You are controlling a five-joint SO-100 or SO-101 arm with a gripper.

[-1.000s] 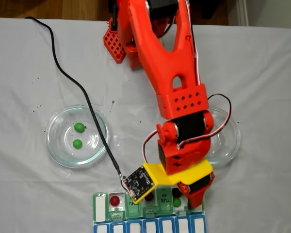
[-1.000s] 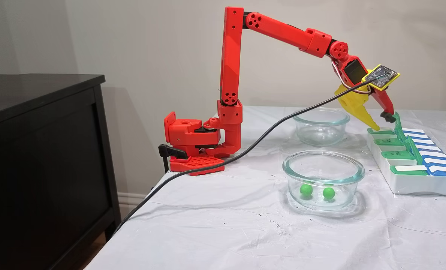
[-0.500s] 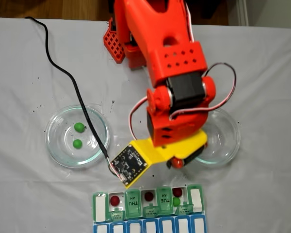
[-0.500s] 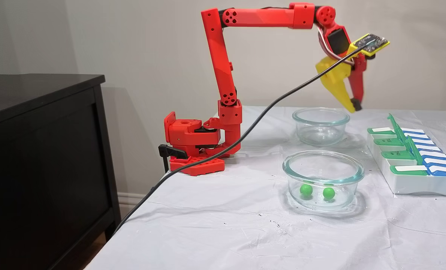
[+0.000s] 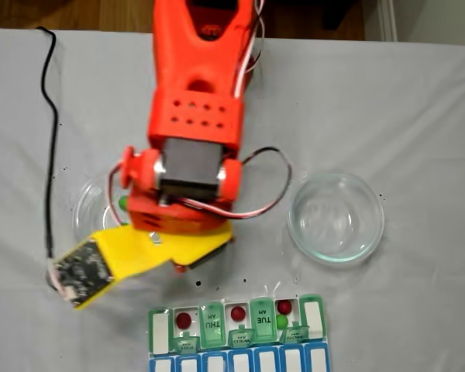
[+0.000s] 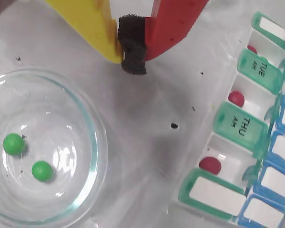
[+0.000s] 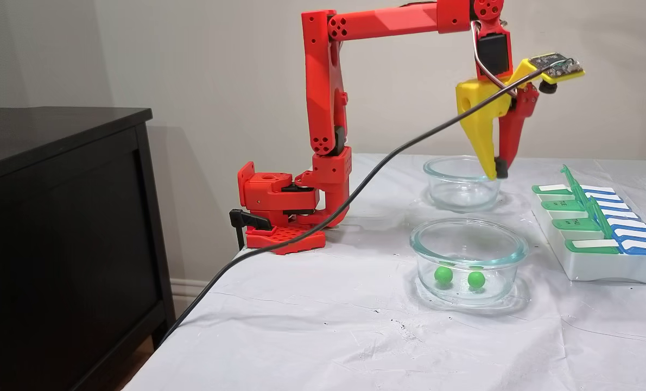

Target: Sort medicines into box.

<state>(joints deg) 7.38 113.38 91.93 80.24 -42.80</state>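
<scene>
Two green balls [image 6: 14,144] in dish [image 6: 92,142], glossy

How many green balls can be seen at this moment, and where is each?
3. Two green balls lie side by side in the glass dish; a third shares an open compartment of the pill organizer with a red ball. The arm could hide others.
</scene>
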